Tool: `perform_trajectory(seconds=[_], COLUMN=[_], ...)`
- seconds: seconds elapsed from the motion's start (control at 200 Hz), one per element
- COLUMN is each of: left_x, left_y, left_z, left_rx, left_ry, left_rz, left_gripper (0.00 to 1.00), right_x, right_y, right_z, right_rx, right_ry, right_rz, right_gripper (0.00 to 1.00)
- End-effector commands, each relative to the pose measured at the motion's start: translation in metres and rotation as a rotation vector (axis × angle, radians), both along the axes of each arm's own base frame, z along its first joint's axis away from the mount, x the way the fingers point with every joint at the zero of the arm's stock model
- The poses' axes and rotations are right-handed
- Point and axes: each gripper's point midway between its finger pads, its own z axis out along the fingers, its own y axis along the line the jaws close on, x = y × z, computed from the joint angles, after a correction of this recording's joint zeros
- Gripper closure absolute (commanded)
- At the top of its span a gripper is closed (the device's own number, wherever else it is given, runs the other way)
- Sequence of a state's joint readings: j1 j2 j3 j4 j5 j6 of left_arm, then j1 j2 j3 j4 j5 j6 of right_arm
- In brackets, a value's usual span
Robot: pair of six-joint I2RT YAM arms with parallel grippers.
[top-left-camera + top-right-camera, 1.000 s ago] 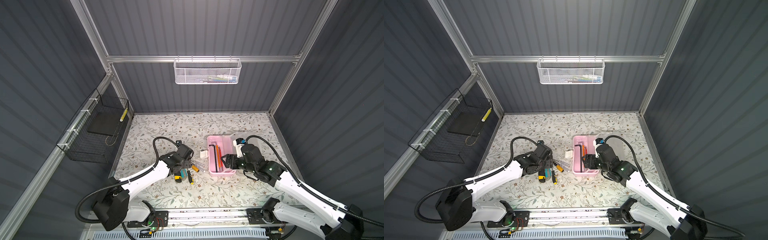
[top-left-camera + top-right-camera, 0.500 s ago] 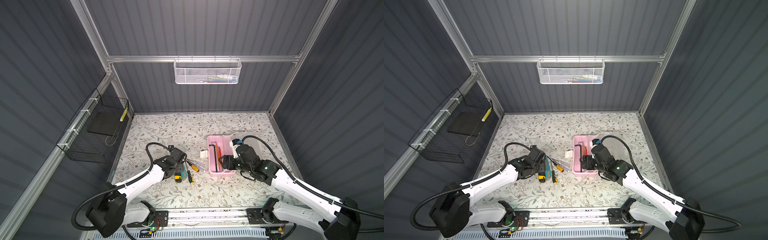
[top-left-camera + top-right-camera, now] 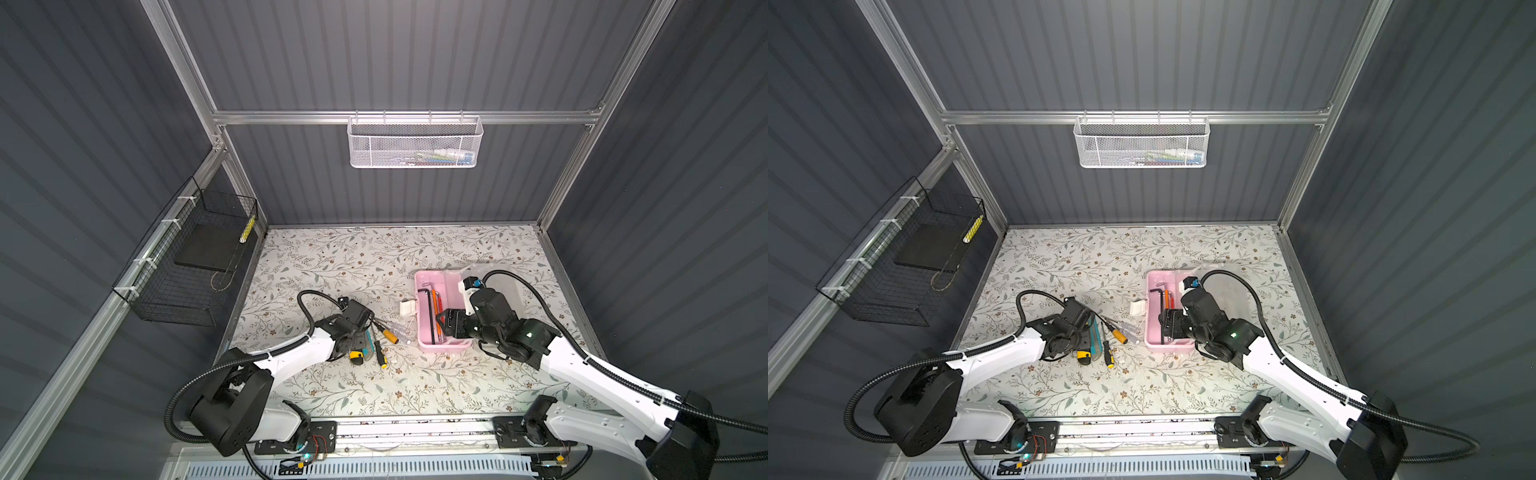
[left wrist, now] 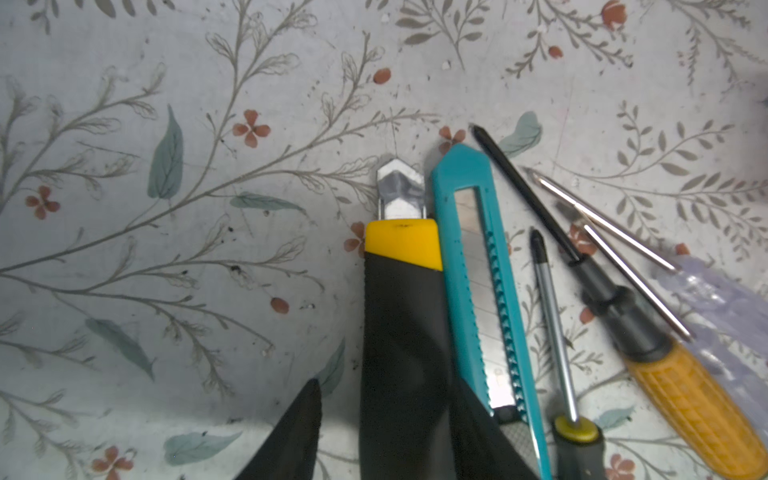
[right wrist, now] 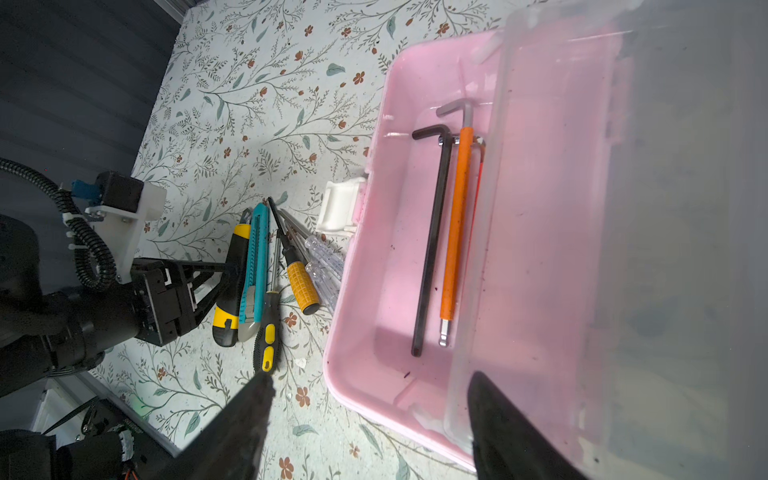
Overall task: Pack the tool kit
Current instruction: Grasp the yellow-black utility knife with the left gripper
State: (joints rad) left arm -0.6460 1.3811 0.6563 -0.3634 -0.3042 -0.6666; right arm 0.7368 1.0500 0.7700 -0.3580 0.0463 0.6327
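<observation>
At 9 o'clock of the open pink box [image 3: 448,286], itself just 3 o'clock of table [image 3: 332,257] centre, loose tools [image 3: 380,336] lie bunched. Left gripper [image 4: 388,399] stands spread astride the black-and-yellow knife [image 4: 403,324], not yet pinching it; right gripper [image 5: 372,376] gapes empty over the box's near end. Judgement: knife is light, rigid, rubber-handled, unlikely to slip; take it across mid-handle, clear of the metal nose and the touching teal cutter [image 4: 469,249].

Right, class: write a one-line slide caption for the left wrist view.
Left gripper straddles the yellow-and-black utility knife, beside a teal cutter and screwdrivers.
</observation>
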Motion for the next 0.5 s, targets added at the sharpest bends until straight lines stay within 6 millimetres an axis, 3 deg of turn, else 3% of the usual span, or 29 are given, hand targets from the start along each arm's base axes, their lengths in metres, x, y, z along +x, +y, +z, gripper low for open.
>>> perform_trajectory(seconds=[0.0, 0.495], left_x=[-0.001, -0.006], left_y=[-0.002, -0.001], left_z=[-0.01, -0.022], left_rx=[-0.019, -0.017], left_ry=[0.015, 0.053], left_rz=[0.01, 0.025], left_gripper=[0.5, 0.57], right_x=[0.003, 0.003], right_y=[0.001, 0.006], right_z=[0.001, -0.002], right_rx=[0.004, 0.022], right_ry=[-0.008, 0.009], right_rz=[-0.016, -0.007], right_gripper=[0.26, 0.26])
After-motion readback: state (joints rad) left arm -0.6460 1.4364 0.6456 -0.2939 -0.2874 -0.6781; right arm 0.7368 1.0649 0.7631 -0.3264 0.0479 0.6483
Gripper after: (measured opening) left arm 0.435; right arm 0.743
